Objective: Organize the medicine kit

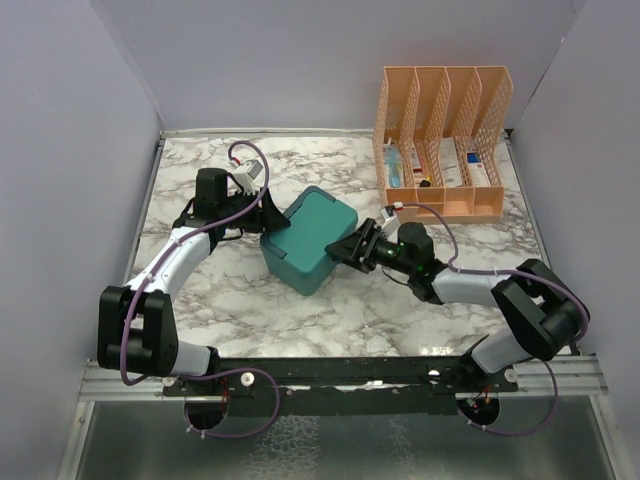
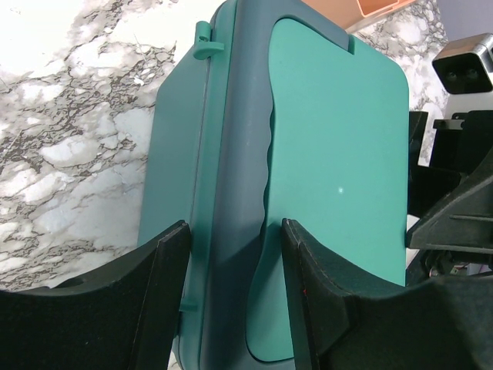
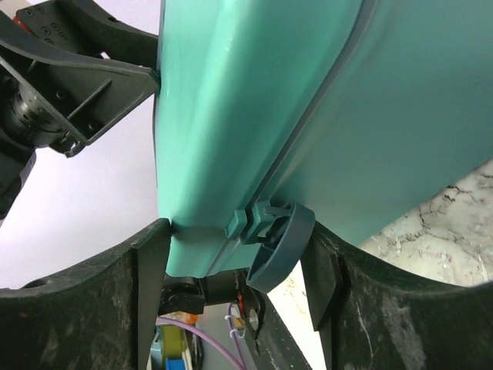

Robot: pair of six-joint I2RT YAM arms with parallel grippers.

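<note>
From my seat, the left gripper [image 1: 268,215] stands partly open with the far-left edge of the medicine kit [image 1: 310,240] between its jaws. The kit sits skewed, lid up, in the middle of the marble table [image 1: 330,310]. On the kit's right, the right gripper [image 1: 340,247] is spread wide around the latch [image 3: 273,231] corner, both fingers touching it, and the orange file organizer [image 1: 440,140] stands far right.
</note>
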